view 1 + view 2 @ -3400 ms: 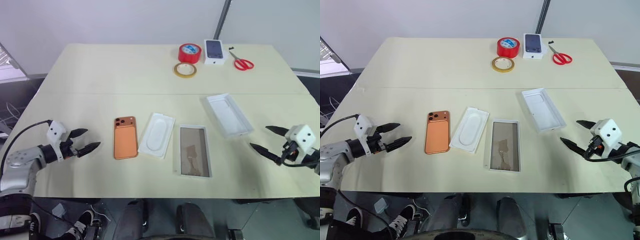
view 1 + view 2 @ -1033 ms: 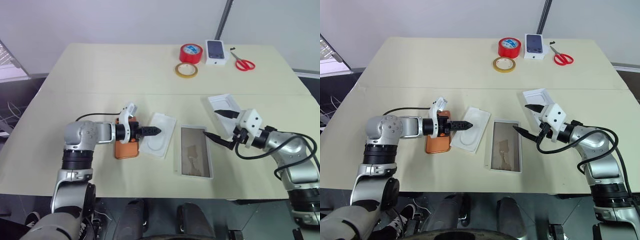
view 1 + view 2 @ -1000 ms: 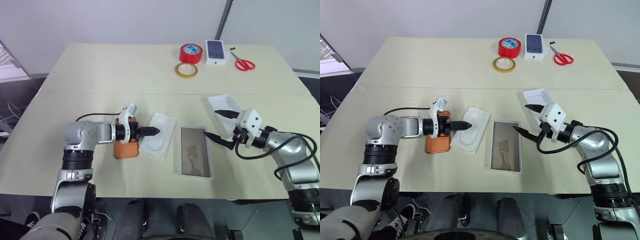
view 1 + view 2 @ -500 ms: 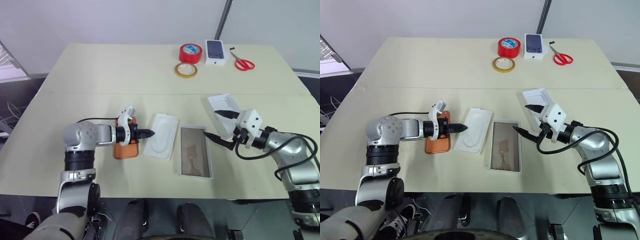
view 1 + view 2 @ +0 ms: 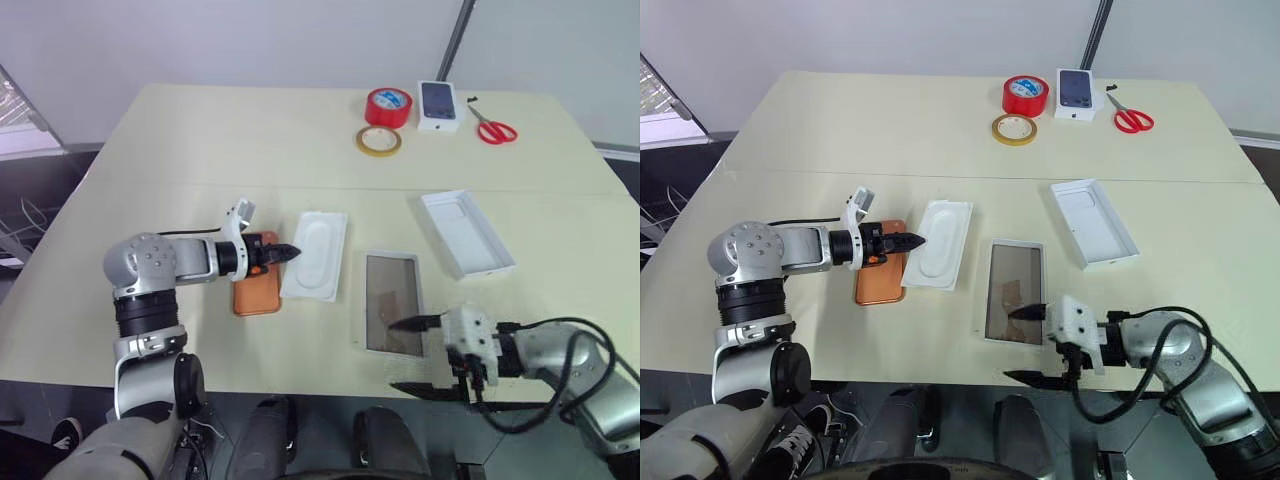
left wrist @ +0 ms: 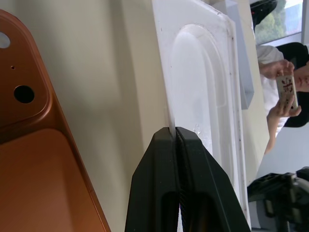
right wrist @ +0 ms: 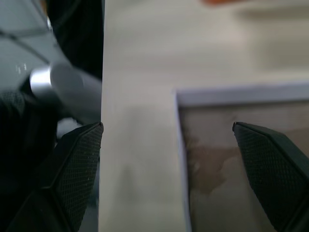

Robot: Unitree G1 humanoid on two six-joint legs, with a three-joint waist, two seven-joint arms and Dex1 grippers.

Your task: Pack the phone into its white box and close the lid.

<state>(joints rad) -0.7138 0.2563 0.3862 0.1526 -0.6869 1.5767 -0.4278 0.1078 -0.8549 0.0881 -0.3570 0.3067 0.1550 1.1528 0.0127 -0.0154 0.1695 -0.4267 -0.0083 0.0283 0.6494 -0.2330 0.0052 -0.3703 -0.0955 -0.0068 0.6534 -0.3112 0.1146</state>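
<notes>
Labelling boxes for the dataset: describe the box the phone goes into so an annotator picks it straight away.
On the cream table, near the front edge, three flat things lie in a row: the phone, a thin white insert and the white box. The box is the rightmost, and unlike the all-white lid behind it, its floor is brownish-grey.

The phone (image 5: 257, 285) lay flat, camera side up, copper-orange, toward the table's (image 5: 200, 140) front left. The white box (image 5: 391, 316), shallow with a brownish-grey floor, lay open close to the table's front edge, right of the phone. The lid (image 5: 466, 232), plain white, lay hollow side up, angled, farther back toward the right edge.
</notes>
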